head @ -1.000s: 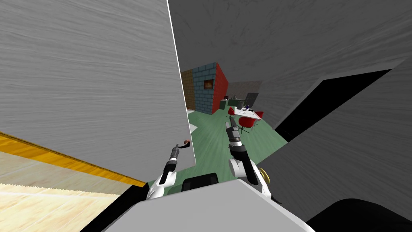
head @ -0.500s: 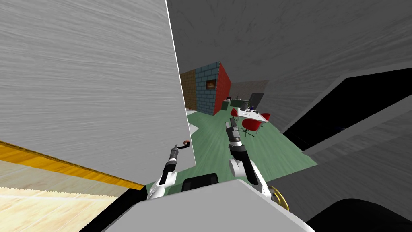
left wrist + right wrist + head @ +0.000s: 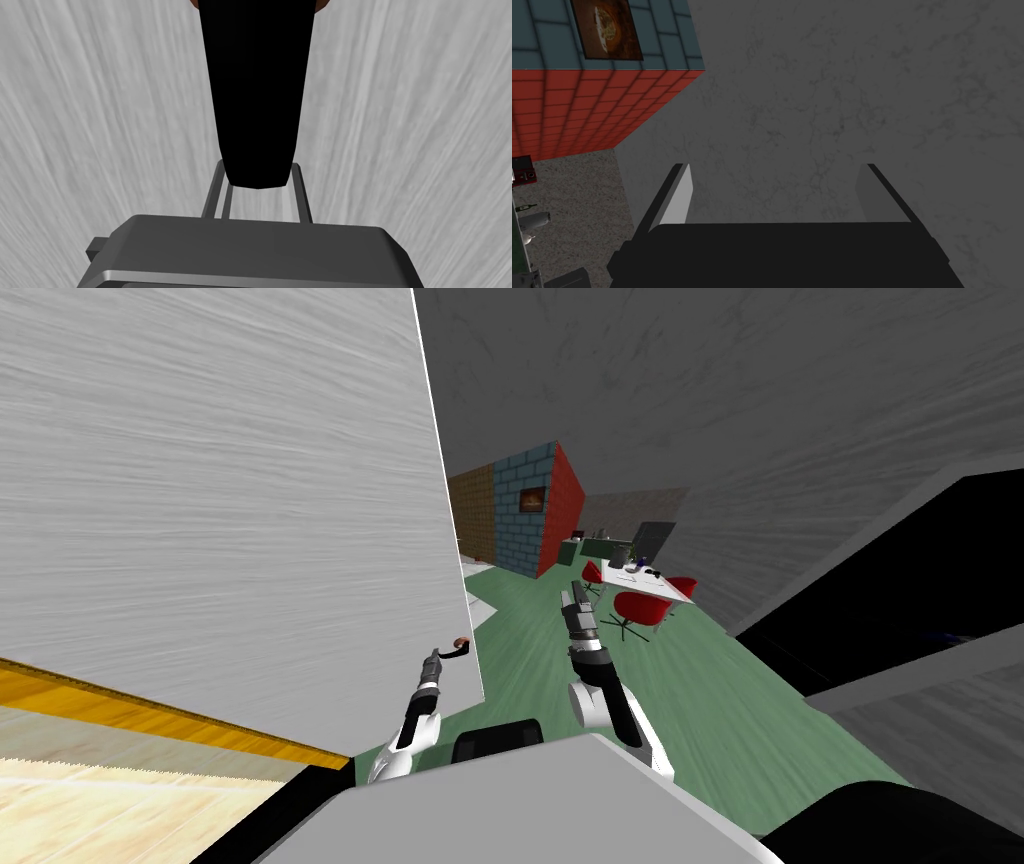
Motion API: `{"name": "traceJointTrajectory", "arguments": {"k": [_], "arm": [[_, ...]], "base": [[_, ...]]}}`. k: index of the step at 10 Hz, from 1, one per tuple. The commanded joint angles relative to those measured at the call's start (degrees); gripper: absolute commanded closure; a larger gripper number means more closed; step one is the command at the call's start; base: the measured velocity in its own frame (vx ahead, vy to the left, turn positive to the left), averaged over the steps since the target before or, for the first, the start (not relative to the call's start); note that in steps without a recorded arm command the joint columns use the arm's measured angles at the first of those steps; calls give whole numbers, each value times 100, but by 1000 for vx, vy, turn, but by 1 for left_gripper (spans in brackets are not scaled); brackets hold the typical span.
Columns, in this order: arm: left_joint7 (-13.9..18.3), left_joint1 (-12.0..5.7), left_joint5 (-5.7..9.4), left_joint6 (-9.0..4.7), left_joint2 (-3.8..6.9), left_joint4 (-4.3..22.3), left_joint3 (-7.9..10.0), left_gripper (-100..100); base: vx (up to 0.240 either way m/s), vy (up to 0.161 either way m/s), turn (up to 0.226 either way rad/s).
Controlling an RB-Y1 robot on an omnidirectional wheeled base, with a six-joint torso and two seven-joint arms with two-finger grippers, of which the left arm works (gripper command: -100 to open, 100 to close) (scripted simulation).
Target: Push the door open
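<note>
On handle (image 3: 257, 90), left tool (image 3: 258, 165) clamped

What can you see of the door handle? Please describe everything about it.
The handle is a plain black lever that narrows towards its rounded free end. A small orange-brown part shows at its root. It is mounted close to the free edge of the light grey door, which stands partly open. The left gripper holds the lever's tip: its two fingers press the tip's sides. Nothing else touches the handle.
</note>
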Motion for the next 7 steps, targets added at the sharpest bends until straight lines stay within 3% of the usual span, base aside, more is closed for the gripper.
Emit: {"name": "traceJointTrajectory", "arguments": {"k": [1,6,7], "arm": [[-79,-30,37,-23,-96,-59,76,100],[-217,-34,113,-22,-356,-68,231,100],[-204,61,126,7,-264,-154,275,100]], "base": [[179,-97,103],[126,-96,63],[42,-18,61]]}}
